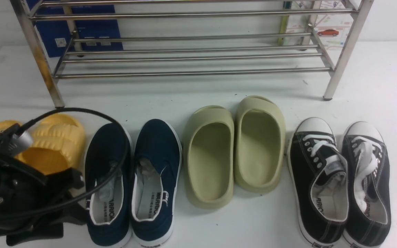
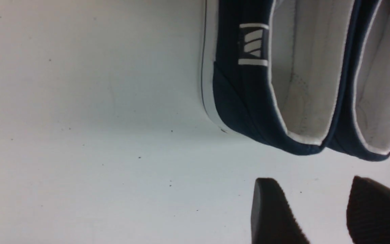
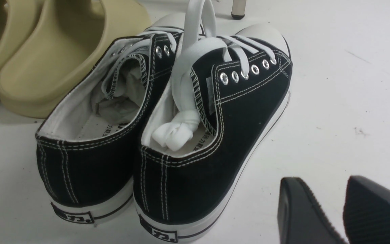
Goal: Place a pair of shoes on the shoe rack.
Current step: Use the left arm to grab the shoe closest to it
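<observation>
Left wrist view, navy slip-ons (image 2: 235, 88) near left tool (image 2: 313, 189), not touching

left arm (image 1: 5, 193): black | cable (image 1: 78, 109): black | left gripper (image 2: 311, 181): black, ribbed

Your left arm (image 1: 12, 193) hides much of the yellow slides (image 1: 60, 137), and its cable (image 1: 81, 109) crosses the left navy shoe (image 1: 107, 151). The rack (image 1: 191, 72) is cut off above, and the sneakers (image 1: 322, 179) are clipped at the heels below.
</observation>
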